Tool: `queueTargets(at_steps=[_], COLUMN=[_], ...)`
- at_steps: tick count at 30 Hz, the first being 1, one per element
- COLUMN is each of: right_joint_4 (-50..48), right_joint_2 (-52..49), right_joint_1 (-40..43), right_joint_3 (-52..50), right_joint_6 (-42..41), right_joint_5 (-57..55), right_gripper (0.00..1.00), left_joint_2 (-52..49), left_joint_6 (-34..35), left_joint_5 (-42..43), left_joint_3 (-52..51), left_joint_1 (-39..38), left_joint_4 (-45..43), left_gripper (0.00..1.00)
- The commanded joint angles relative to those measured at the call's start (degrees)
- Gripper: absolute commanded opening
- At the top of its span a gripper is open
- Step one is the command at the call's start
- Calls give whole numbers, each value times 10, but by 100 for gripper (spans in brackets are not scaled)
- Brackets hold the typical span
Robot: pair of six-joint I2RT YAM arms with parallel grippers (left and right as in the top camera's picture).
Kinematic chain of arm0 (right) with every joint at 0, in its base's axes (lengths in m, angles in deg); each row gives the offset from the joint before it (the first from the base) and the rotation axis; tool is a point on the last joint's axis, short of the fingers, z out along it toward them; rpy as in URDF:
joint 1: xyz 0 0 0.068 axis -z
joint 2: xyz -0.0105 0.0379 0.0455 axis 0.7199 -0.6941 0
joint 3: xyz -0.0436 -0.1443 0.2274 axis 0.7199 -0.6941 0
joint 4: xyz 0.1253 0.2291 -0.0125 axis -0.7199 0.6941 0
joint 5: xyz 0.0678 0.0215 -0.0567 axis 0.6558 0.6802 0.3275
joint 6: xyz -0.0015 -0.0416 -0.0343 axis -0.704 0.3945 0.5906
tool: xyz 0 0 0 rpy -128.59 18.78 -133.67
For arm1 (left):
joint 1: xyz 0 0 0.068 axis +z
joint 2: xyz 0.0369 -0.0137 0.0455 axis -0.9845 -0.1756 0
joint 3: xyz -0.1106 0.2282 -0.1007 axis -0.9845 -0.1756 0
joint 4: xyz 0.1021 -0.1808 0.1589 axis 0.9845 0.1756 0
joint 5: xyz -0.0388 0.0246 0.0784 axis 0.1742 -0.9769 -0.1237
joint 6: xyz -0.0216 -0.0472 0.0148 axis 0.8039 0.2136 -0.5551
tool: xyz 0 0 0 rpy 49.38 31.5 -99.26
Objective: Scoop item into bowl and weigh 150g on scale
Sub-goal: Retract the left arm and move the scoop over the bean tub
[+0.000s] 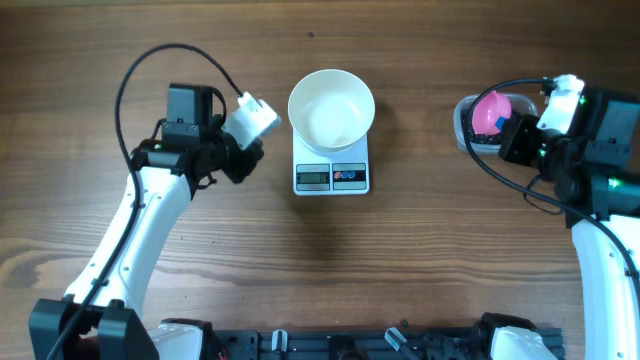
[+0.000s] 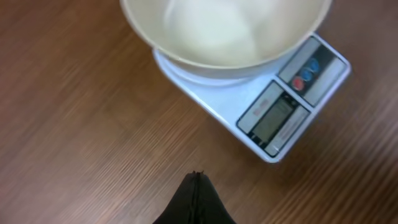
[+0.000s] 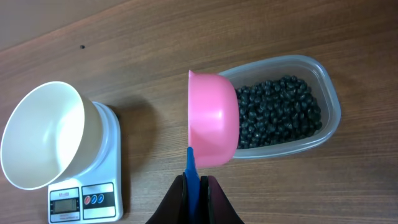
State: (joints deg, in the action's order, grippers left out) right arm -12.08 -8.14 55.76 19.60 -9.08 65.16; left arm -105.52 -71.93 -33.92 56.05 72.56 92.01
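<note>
Two hands clenched: right hand on a pink scoop, left hand seemingly empty.

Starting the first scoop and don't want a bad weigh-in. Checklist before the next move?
1. Seating: ok, bowl sits centred on scale.
2. Contents: ok, bowl is empty.
3. Grip: ok, right gripper is shut on scoop.
4. Supply: ok, beans fill the bottom of tub, with the scoop held well above it.
5. Zeroed: cannot tell, display digits are unreadable.
6. Clearance: ok, left gripper is shut, empty and off the scale.
</note>
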Motion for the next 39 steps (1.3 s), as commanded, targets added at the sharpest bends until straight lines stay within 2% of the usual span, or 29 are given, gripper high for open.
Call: queueTargets(at_steps=[1, 3, 4, 5, 6, 15, 20, 26, 31, 34, 39], right_joint_4=[4, 10, 11, 12, 13, 14, 13, 10, 3, 3, 3], right_joint_2=[-4, -4, -4, -4, -4, -4, -4, -4, -4, -4, -4], right_joint_1=[1, 1, 1, 1, 1, 1, 1, 1, 1, 1, 1], right_joint_3=[11, 11, 11, 11, 11, 11, 11, 11, 11, 11, 11], right_joint_6=[27, 26, 25, 25, 25, 27, 42, 42, 42, 42, 46], right_joint_5=[3, 3, 3, 4, 8, 12, 12, 12, 12, 12, 12], right_gripper=[4, 4, 4, 4, 4, 4, 4, 4, 4, 4, 4], left_joint_2=[-6, -6, -6, -6, -6, -6, -6, -12, -12, -14, -35], left_joint_6=[-56, -56, -56, -56, -56, -135, -150, -213, -214, -258, -255], left_joint_5=[45, 60, 65, 65, 64, 65, 65, 114, 160, 187, 188], left_joint_3=[-2, -2, -2, -2, -2, -2, -2, -2, -2, -2, -2], left_joint_1=[1, 1, 1, 1, 1, 1, 11, 46, 78, 86, 96], left_joint_4=[7, 6, 6, 6, 12, 14, 13, 14, 14, 34, 10], left_gripper=[4, 4, 13, 36, 100, 100, 100, 100, 100, 100, 100])
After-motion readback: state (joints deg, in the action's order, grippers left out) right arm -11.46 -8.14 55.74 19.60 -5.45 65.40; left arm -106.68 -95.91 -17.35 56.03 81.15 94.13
